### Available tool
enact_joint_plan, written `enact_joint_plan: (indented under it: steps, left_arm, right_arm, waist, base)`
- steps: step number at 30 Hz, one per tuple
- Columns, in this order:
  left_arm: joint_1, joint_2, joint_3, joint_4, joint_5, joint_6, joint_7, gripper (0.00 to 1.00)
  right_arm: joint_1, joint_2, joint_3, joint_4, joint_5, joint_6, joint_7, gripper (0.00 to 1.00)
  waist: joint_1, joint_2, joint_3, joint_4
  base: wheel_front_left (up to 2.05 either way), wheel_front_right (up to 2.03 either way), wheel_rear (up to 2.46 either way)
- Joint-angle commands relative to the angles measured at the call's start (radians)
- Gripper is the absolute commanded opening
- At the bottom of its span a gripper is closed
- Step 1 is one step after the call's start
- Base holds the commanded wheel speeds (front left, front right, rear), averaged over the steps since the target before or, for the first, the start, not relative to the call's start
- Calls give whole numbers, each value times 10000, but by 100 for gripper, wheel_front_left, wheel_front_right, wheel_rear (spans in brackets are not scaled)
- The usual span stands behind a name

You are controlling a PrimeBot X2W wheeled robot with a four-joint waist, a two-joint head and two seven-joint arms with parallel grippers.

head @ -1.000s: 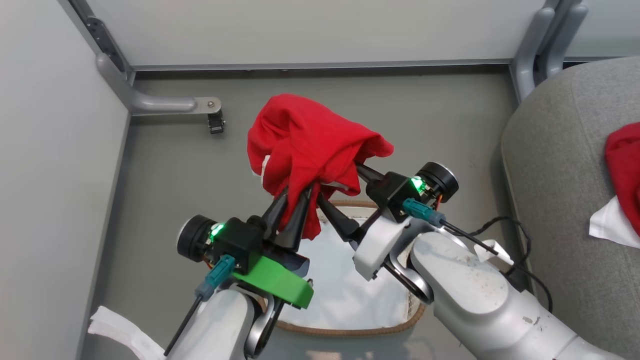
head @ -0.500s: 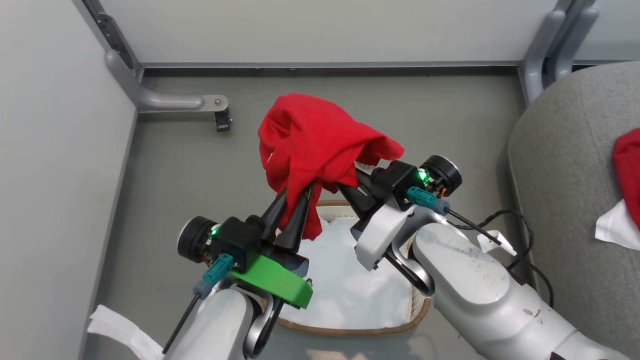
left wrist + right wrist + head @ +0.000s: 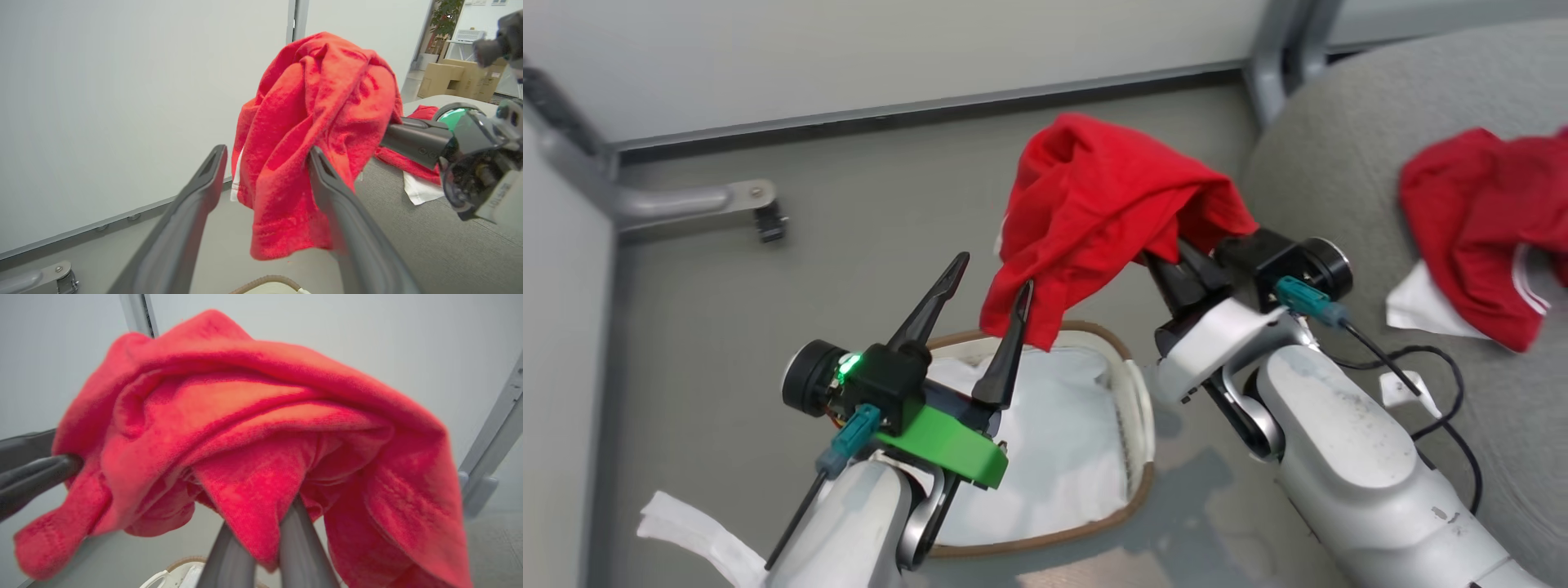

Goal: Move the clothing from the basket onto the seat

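One red garment point(image 3: 1094, 212) pinched in right tool point(image 3: 1180, 265), left tool point(image 3: 996, 272) spread; head view shows second garment point(image 3: 1470, 212) on seat point(image 3: 1339, 147).

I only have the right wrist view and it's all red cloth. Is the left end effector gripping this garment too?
Observer: No. In the head view the left end effector is open, jaws wide apart. The held garment hangs from the right end effector.
Operator: Where's the other one?
Observer: The other garment lies on the seat, with bare cushion between it and the arm.
Operator: Anything red in the basket?
Observer: The part of the basket that the head view shows holds white liner.
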State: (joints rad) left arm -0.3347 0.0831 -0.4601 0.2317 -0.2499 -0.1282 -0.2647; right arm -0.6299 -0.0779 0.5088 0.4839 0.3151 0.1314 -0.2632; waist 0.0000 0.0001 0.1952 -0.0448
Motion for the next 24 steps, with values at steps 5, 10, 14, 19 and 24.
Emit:
enact_joint_plan:
  steps: [5, 10, 14, 19, 24]
  left_arm:
    - [-321, 225, -65, 112, 36, -33, 7, 100]
    - [-427, 341, -162, 202, -18, -33, 7, 100]
    - [-576, 418, -354, 322, -80, -33, 9, 100]
    - [-773, 614, -583, 486, -81, -32, 9, 100]
    - [-1090, 825, -785, 582, -125, -30, 9, 100]
  right_arm:
    - [416, -185, -725, -415, -156, -14, -23, 0]
    - [687, -239, -1405, -710, -154, -14, -23, 0]
    - [735, -490, -2037, -680, -239, -14, -23, 0]
    - [138, -1111, -3091, -229, -524, -14, -23, 0]
    - [-978, -1755, -4142, 776, -907, -14, -23, 0]
  waist:
    - [0, -1, 461, -2326]
    - [0, -1, 626, -3379]
    - [0, -1, 757, -3857]
    - [0, -1, 1150, -3944]
    - [0, -1, 1860, -3549]
  base:
    - [0, 0, 0]
    - [0, 0, 0]
    - [0, 0, 0]
    - [0, 0, 0]
    - [0, 0, 0]
